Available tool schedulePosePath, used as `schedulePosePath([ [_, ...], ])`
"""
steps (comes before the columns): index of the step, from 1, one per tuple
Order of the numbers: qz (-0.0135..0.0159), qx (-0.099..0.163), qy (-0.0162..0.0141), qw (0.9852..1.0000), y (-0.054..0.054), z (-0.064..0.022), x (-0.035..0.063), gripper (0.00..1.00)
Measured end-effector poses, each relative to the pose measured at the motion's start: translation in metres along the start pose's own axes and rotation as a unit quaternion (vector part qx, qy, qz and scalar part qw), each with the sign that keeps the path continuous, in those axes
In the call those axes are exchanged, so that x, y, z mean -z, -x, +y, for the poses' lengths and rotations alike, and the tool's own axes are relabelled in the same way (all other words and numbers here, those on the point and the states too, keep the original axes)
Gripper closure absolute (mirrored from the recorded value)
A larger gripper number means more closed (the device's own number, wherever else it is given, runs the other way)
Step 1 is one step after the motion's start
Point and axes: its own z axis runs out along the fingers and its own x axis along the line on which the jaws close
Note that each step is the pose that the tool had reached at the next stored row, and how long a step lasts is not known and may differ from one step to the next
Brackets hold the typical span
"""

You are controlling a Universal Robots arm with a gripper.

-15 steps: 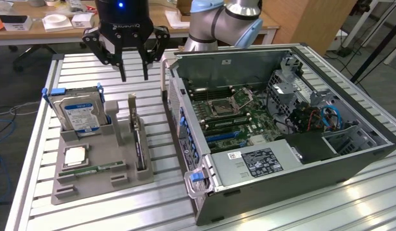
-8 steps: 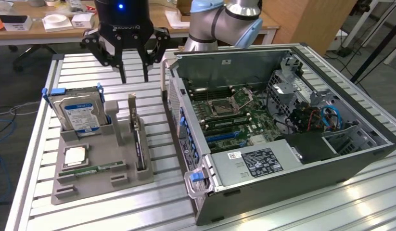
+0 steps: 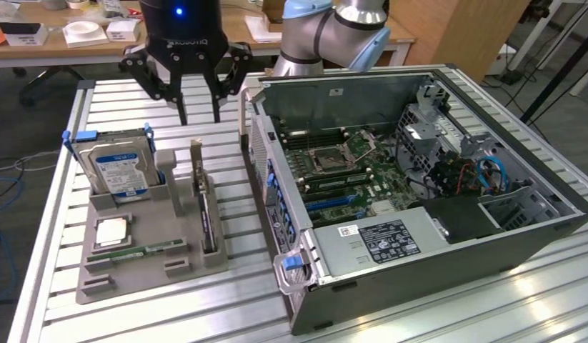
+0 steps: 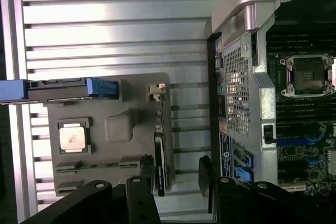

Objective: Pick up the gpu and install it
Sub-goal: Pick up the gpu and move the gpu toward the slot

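The gpu is a thin dark card standing on its edge in a slot of the grey holder tray, with its silvery bracket at the far end. From the wrist view I see the gpu edge-on, its bracket farther off. My gripper hangs open above the tray and clear of the card. Its two dark fingers straddle the far end of the gpu from above, and my gripper holds nothing.
An open computer case lies on the exterior view's right with its motherboard exposed. The tray also carries a hard drive with blue handles, a CPU and a green memory stick. A cluttered desk stands behind.
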Motion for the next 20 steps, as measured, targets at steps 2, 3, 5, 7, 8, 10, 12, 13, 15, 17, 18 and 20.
schedulePosePath([
  [2,-0.0002,0.0,0.0001,1.0,0.0,-0.0003,-0.0006,0.53],
  [3,-0.0003,0.0,0.0001,1.0,0.0,-0.0005,-0.0009,0.53],
  [5,-0.0006,0.0,0.0001,1.0,0.0,-0.001,-0.0015,0.53],
  [7,-0.0007,0.0,0.0001,1.0,-0.001,-0.0018,-0.002,0.53],
  [8,-0.0007,0.0,0.0001,1.0,-0.001,-0.0024,-0.0023,0.53],
  [10,-0.0008,0.0,0.0001,1.0,-0.001,-0.0038,-0.003,0.53],
  [12,-0.0008,0.0,0.0001,1.0,-0.001,-0.0053,-0.0037,0.53],
  [13,-0.0008,0.0,0.0001,1.0,-0.001,-0.006,-0.0042,0.53],
  [15,-0.0008,0.0,0.0001,1.0,-0.001,-0.0076,-0.0052,0.53],
  [17,-0.0008,0.0,0.0001,1.0,-0.001,-0.0093,-0.0063,0.53],
  [18,-0.0008,0.0,0.0001,1.0,-0.001,-0.0103,-0.0068,0.53],
  [20,-0.0008,0.0,0.0001,1.0,-0.002,-0.0119,-0.0077,0.53],
])
